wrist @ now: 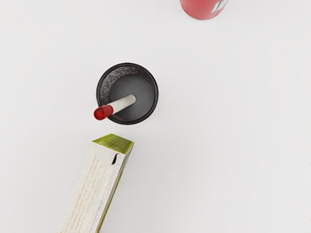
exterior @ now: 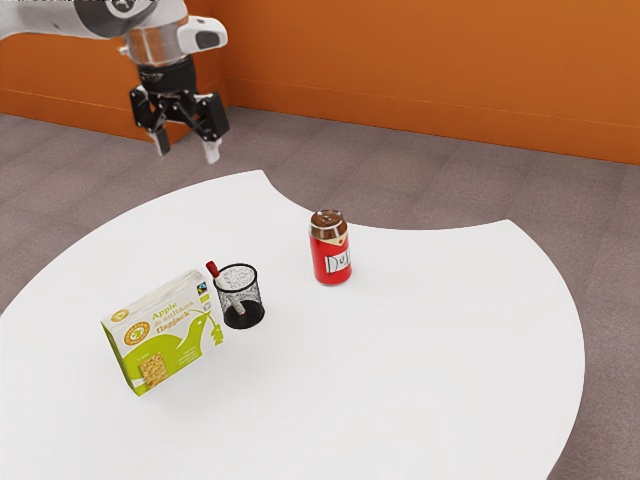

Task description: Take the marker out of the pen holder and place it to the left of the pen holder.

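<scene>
Marker (wrist: pixel 122 104) leaning in the cup (wrist: pixel 106 82), red end up
claw (exterior: pixel 187 149) up high, 2 fingers spread; box (exterior: pixel 170 335) right by the cup; can (exterior: pixel 331 260) nearby

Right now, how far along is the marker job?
Nothing looks done: the marker leans in the pen holder, red cap sticking out. Nothing is in hand; my open gripper hangs away from it. Left: grasping it, lifting it out, placing it left of the pen holder.

Exterior camera: beside arm (exterior: pixel 160 42), angled down over tabletop (exterior: pixel 430 380). Wrist camera: nearer, faces down. Shared: pen holder (wrist: pixel 108 80), flapjack box (exterior: pixel 165 335), red can (exterior: pixel 332 262).
</scene>
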